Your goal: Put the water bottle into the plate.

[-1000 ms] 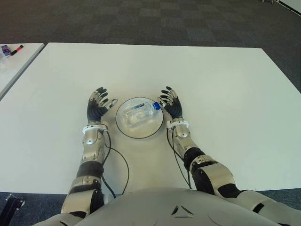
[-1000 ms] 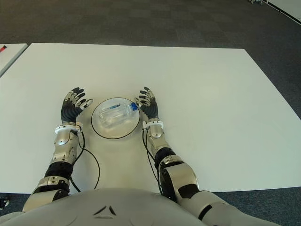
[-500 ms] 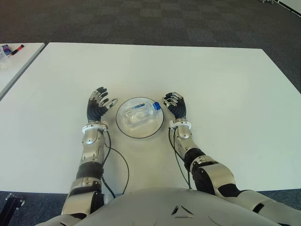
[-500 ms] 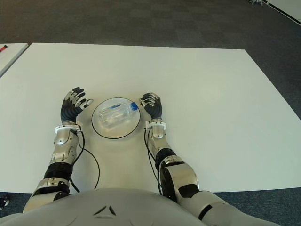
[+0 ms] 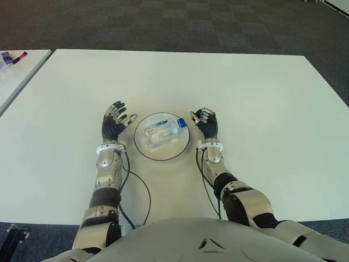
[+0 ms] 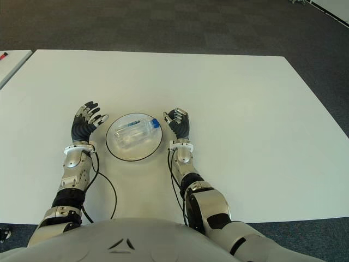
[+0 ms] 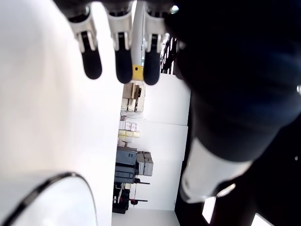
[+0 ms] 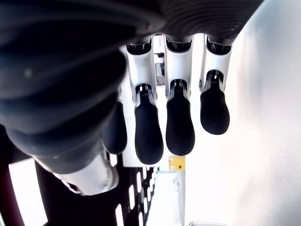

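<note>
A clear water bottle (image 5: 162,131) with a blue cap lies on its side inside the round white plate (image 5: 143,150) with a dark rim, in the middle of the white table (image 5: 262,98). My left hand (image 5: 113,121) shows just left of the plate, fingers spread and holding nothing. My right hand (image 5: 206,121) is just right of the plate, a small gap away from its rim. Its fingers (image 8: 179,127) are loosely bent and hold nothing. Neither hand touches the bottle.
A second white table at the far left carries a red marker (image 5: 19,55) and small items. Black cables (image 5: 143,191) run along both forearms over the table's near part. Dark carpet lies beyond the far edge.
My right hand has drawn back from the plate's rim toward me and its fingers have bent inward. The bottle, the plate and my left hand have stayed put.
</note>
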`<action>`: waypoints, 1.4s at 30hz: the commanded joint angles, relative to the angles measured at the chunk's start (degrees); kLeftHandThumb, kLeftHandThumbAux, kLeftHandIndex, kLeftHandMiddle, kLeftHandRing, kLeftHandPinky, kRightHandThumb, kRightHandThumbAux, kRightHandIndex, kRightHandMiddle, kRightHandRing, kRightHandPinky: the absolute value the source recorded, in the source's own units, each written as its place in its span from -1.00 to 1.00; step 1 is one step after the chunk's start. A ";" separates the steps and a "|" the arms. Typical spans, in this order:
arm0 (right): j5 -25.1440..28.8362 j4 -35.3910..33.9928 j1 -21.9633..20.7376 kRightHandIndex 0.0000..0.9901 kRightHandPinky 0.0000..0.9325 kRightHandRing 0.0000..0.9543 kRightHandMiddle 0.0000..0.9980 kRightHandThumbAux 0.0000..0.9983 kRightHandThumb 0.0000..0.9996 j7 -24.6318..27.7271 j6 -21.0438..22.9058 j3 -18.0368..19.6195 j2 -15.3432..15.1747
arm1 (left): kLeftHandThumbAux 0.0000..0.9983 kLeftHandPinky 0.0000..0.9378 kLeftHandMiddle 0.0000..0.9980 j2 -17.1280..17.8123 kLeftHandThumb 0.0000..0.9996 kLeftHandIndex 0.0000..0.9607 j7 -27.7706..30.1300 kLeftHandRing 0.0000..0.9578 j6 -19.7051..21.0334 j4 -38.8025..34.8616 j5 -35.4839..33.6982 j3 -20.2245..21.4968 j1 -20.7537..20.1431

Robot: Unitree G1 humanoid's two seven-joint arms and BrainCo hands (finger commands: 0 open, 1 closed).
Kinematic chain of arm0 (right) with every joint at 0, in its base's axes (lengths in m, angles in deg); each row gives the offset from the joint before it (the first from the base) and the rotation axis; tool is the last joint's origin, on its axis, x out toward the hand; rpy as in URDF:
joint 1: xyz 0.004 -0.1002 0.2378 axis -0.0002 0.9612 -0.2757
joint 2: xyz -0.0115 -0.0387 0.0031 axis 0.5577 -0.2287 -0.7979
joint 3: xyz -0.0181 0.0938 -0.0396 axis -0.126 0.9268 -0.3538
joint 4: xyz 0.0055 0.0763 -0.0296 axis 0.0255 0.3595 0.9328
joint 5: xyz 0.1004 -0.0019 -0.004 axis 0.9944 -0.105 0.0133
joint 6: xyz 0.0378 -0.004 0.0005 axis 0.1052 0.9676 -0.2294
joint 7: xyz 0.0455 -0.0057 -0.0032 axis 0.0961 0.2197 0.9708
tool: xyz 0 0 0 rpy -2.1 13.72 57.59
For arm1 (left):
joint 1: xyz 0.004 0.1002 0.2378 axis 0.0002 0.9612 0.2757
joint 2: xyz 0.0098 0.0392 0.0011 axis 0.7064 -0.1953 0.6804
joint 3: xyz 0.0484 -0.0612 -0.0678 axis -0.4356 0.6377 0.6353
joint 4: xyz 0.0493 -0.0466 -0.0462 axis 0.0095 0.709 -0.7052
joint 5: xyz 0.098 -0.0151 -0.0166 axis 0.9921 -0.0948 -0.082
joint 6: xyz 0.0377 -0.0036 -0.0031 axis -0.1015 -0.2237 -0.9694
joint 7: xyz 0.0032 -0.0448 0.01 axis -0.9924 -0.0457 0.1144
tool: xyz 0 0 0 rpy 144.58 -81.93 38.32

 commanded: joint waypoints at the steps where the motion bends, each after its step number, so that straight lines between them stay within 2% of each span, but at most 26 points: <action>1: 1.30 2.10 -0.16 -0.10 0.47 0.44 0.40 0.48 0.31 -0.09 1.43 1.29 7.58 | 0.81 -0.56 -0.60 0.43 -1.00 -0.57 0.41 -0.60 0.39 0.10 0.55 -0.17 0.80; 8: 1.57 2.10 -0.18 -0.12 0.48 0.46 0.42 0.46 0.37 0.54 1.06 1.67 7.65 | 0.79 -0.54 -0.61 0.56 -1.00 -0.58 1.12 -0.60 0.15 0.51 -0.11 0.07 0.61; 30: 1.84 2.05 -0.07 -0.12 0.51 0.49 0.44 0.46 0.38 1.10 -0.12 2.58 8.11 | 0.76 -0.49 -0.57 0.75 -0.99 -0.54 2.26 -0.56 -0.17 1.02 -1.03 0.63 0.41; 38: 2.05 2.20 -0.08 -0.12 0.53 0.50 0.45 0.46 0.38 1.43 -0.20 2.77 8.07 | 0.75 -0.33 -0.47 0.41 -0.94 -0.51 1.23 -0.43 -0.51 0.95 -0.55 0.76 0.38; 40: 2.07 2.25 -0.11 -0.12 0.53 0.50 0.45 0.46 0.38 1.56 -0.18 2.79 8.05 | 0.75 -0.24 -0.40 0.35 -0.93 -0.47 0.25 -0.35 -0.80 1.07 0.19 0.73 0.34; 42: 1.83 2.26 -0.14 -0.12 0.52 0.50 0.45 0.46 0.38 1.44 -0.22 2.63 8.04 | 0.76 -0.13 -0.27 0.04 -0.90 -0.36 -1.71 -0.22 -1.89 1.14 1.63 0.64 0.43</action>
